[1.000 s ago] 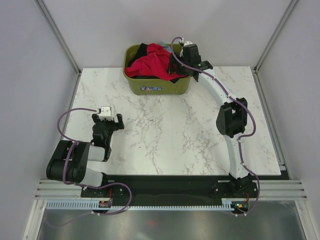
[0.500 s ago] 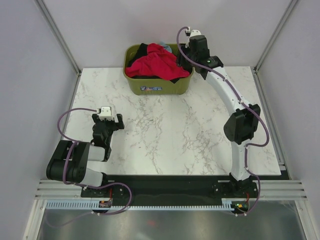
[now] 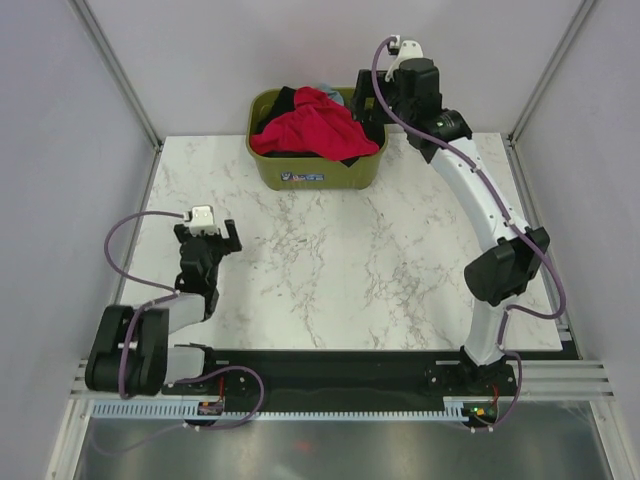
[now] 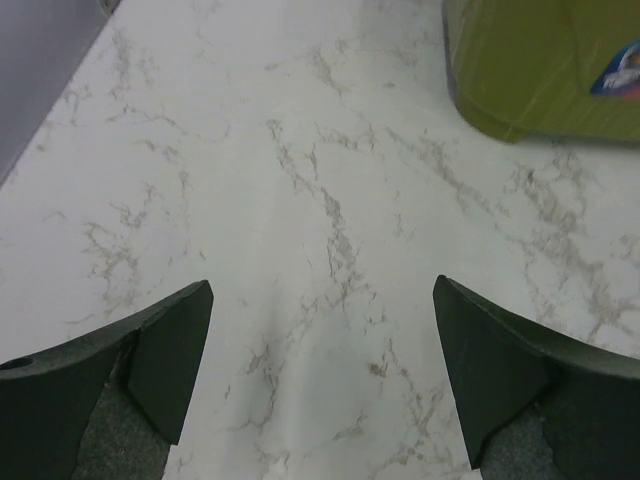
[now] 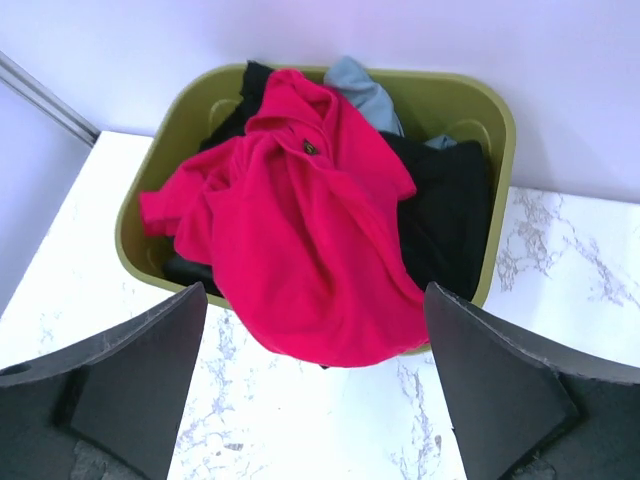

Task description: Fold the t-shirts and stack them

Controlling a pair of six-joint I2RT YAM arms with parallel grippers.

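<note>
A: Left hand?
B: Left hand [image 4: 321, 285] sits low over the marble surface [image 4: 250, 130] on the near-left side. Fingers spread wide, gripping nothing.
A: Right hand?
B: Right hand [image 5: 315, 290] is at the far edge, above the olive basket [image 5: 487, 110]. Released too, nothing between the fingers.
A: Shirts?
B: All in the basket. Red t-shirt [image 5: 300, 230] on top, hanging over the near rim. Black t-shirts [image 5: 450, 210] under and beside it. 1 light blue t-shirt [image 5: 362, 88] at the back.
</note>
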